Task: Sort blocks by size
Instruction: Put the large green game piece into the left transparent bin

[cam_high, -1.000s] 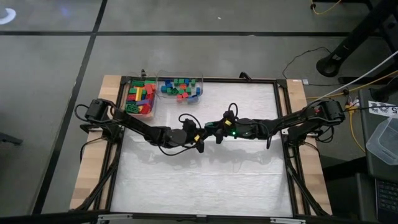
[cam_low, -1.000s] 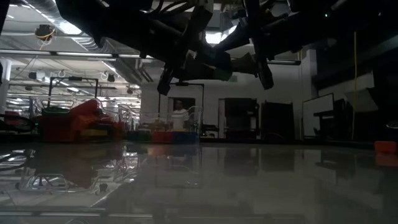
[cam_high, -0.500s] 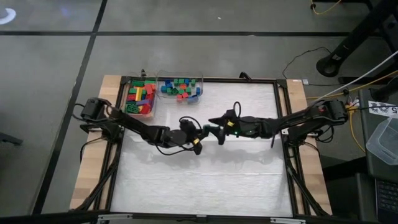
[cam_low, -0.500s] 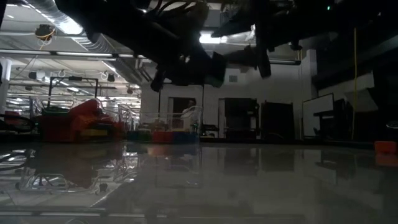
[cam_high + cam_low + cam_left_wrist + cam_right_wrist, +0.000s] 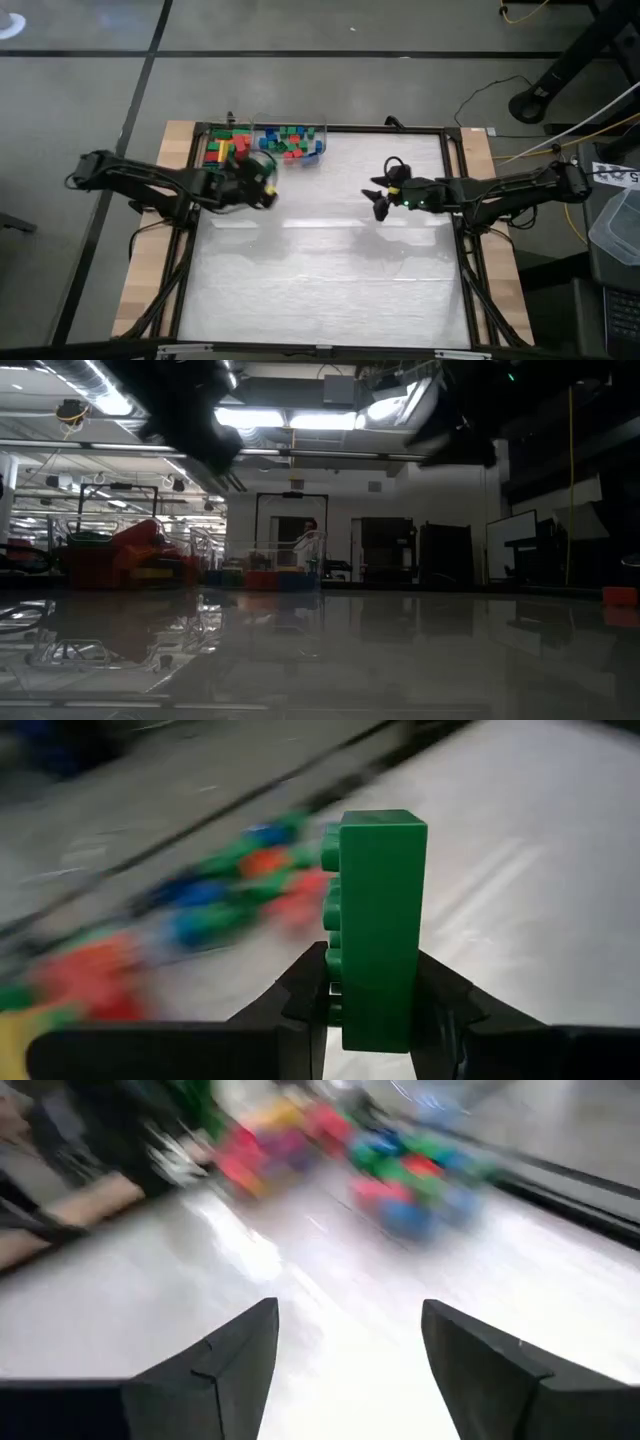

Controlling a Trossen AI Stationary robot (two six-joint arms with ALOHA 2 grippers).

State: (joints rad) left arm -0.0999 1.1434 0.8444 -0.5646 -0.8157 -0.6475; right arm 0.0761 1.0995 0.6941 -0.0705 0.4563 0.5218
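Note:
My left gripper [image 5: 264,185] hangs above the table's far left part, beside the trays, and is shut on a long green block [image 5: 380,920]. My right gripper [image 5: 374,203] hovers right of the table's middle. Its fingers are open and nothing is between them [image 5: 350,1350]. Most of the other blocks lie in two clear trays at the far left. One tray [image 5: 226,160] holds long red, yellow and green ones. The other [image 5: 291,141] holds short blue, green and red ones. In the low view both arms are only dark shapes at the top. My left gripper pinches the long green block near one end [image 5: 378,1020] between its two fingers. One finger [image 5: 305,990] lies on the studded face and the other [image 5: 445,1000] on the opposite face. The block's other end [image 5: 385,830] sticks out free, and the block is lifted clear of the table.
A black frame [image 5: 452,180] borders the white table top, with wooden strips [image 5: 150,280] outside it. Cables run along both arms. The white surface [image 5: 320,280] lies bare toward the near edge. The room beyond shows in the low view, with a person [image 5: 310,535] far off.
The two grippers stood close together over the table's middle a second ago. My left gripper has since swung toward the left edge and the trays, rising and turning, with the green block in it. My right gripper has drawn back toward the right edge and risen a little.

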